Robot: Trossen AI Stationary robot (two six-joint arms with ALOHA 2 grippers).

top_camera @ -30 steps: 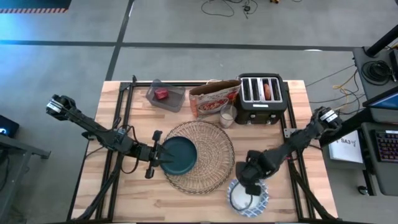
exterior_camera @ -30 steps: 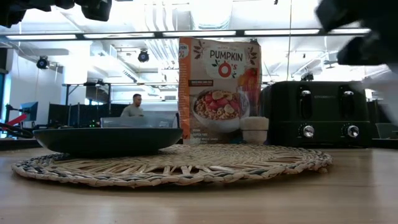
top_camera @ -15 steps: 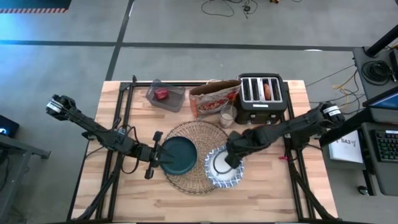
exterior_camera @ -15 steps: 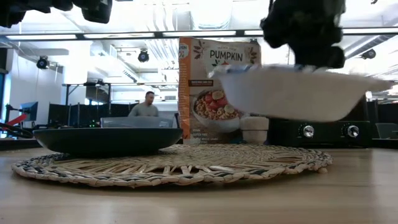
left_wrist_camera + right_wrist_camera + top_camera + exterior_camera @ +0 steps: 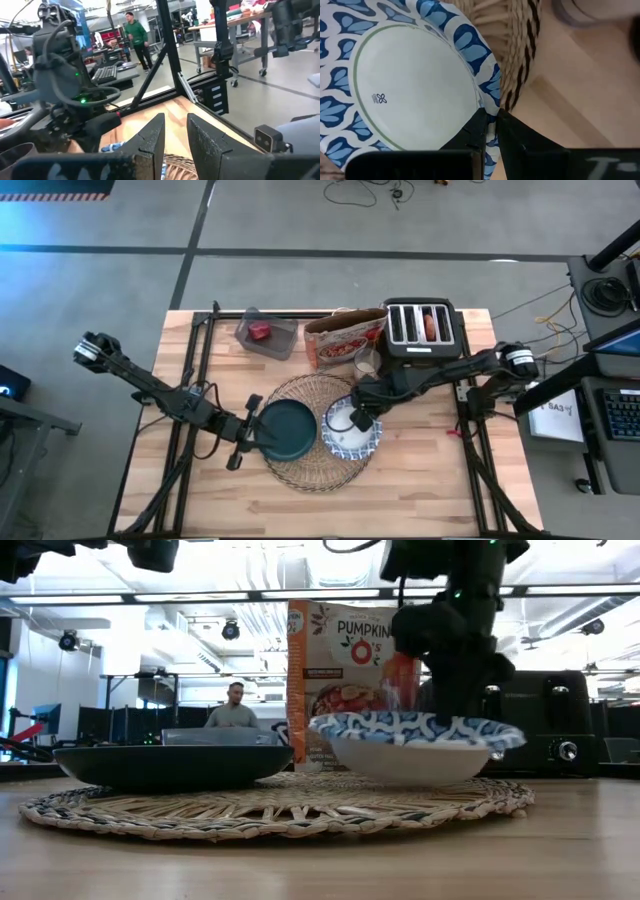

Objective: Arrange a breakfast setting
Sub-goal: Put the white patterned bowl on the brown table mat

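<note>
Placing: blue-and-white patterned bowl [image 5: 352, 435] hangs low over round woven straw mat [image 5: 300, 470], beside dark teal plate [image 5: 287, 429].
R hand [image 5: 491, 126]: pinching bowl rim.
L hand [image 5: 252, 429]: empty, part open.
Tip: lower flat, then let go.

even, bright overhead light falls on the wooden table [image 5: 420, 480] in the high view, with only soft, short shadows. in the low view, ceiling strip lights [image 5: 320, 592] glare white, leaving the right arm [image 5: 455, 635] a dark backlit shape. the left wrist view is soft, its near fingers [image 5: 150, 145] blurred. the right wrist view is sharp on the bowl [image 5: 415, 95], its far corner out of focus.
</note>
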